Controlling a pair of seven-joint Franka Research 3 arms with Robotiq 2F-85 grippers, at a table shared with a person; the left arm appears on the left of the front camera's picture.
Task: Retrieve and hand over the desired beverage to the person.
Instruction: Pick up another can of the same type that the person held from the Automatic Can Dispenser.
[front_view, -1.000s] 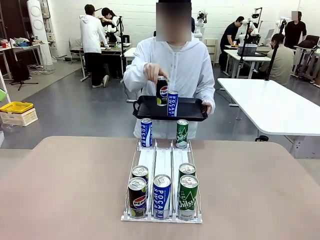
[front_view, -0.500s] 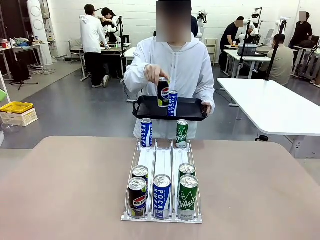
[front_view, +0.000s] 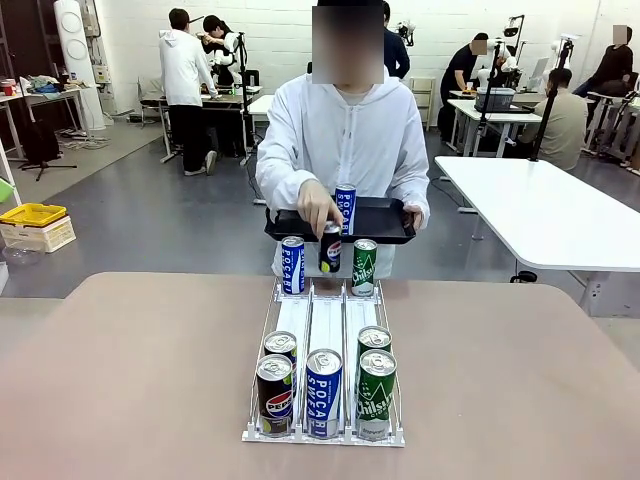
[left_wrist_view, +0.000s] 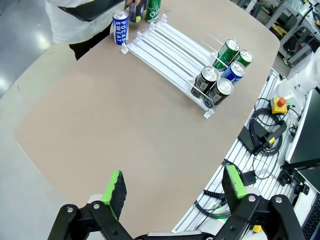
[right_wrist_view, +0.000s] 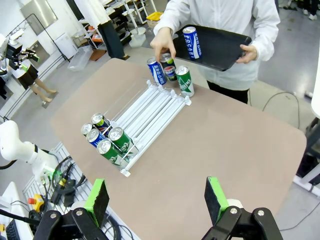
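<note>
Five cans (front_view: 323, 392) at rack (front_view: 326, 318) front, hand (front_view: 318, 210) holding Pepsi (front_view: 330, 250)

At the right, a long white table (front_view: 545, 210). At the far left, a yellow crate (front_view: 32, 213) atop a white box (front_view: 40, 236) on the grey floor (front_view: 170, 225). Behind, a tall white tower (front_view: 72, 50), perhaps an air unit. Farther back, a standing figure in a white hoodie (front_view: 185, 65). Elsewhere, a red-and-yellow button box (left_wrist_view: 279, 104) beside black cables (left_wrist_view: 260, 134).

Left fingers (left_wrist_view: 116, 187), right fingers (right_wrist_view: 97, 200): wide apart
</note>
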